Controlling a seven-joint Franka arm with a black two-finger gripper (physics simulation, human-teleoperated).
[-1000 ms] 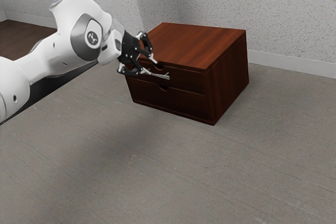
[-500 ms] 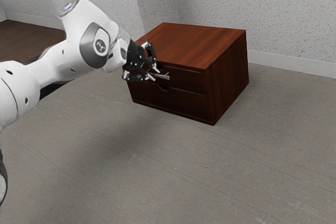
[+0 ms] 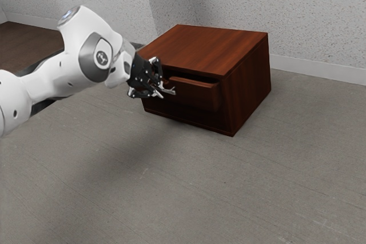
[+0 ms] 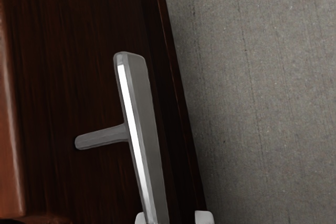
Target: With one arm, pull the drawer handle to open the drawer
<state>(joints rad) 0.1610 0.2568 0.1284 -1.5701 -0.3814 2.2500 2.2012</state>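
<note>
I'm hooking the gripper point(image 3: 156, 86) on the drawer handle point(image 4: 137, 129) at the cabinet's point(image 3: 246, 78) front, and the top drawer point(image 3: 194, 91) is sitting only partly out, so I'm reckoning most of the pull is remaining.

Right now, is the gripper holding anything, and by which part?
Cannot tell a firm hold. The gripper sits at the drawer handle, on its bar to one side of the stem.
</note>
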